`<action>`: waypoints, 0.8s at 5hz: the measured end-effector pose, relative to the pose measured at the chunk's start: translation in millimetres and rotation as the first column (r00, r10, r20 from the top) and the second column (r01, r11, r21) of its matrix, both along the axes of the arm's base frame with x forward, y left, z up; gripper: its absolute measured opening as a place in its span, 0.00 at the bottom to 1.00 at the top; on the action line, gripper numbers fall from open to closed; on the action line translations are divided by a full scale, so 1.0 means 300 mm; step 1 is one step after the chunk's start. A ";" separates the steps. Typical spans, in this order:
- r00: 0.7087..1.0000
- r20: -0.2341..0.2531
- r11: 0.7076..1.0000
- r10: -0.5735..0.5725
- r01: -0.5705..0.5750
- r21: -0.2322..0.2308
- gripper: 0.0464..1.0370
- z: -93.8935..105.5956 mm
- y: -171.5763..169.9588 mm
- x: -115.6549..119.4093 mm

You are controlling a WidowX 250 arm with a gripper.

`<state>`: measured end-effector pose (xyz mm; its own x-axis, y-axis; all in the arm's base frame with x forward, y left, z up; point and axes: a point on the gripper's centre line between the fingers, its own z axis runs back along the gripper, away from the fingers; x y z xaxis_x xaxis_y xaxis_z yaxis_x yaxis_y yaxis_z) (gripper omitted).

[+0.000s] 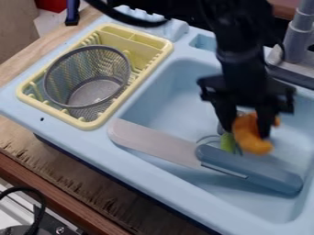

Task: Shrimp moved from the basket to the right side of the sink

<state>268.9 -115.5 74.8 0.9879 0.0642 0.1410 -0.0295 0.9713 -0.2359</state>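
The gripper (pixel 247 132) pinches the orange toy shrimp (pixel 253 143) between its fingers (pixel 265 125), right of centre in the frame, within the sink's (pixel 169 103) outline. A mesh basket (pixel 98 89) sits upper left.

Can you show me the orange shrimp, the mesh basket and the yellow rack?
Orange shrimp (pixel 246 138): camera view, on its body.
Mesh basket (pixel 95 92): camera view, on its bare inside bottom.
Yellow rack (pixel 55 111): camera view, on its rim.
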 end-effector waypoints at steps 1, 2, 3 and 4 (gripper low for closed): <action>0.999 0.019 0.999 -0.036 0.036 0.025 0.57 -0.028 -0.037 0.003; 0.998 0.024 0.998 -0.064 0.064 -0.011 0.57 -0.039 -0.070 0.007; 0.998 0.048 0.999 -0.050 0.050 -0.007 0.65 -0.029 -0.077 0.025; 0.999 0.044 1.000 -0.030 0.030 0.004 0.92 -0.031 -0.043 0.036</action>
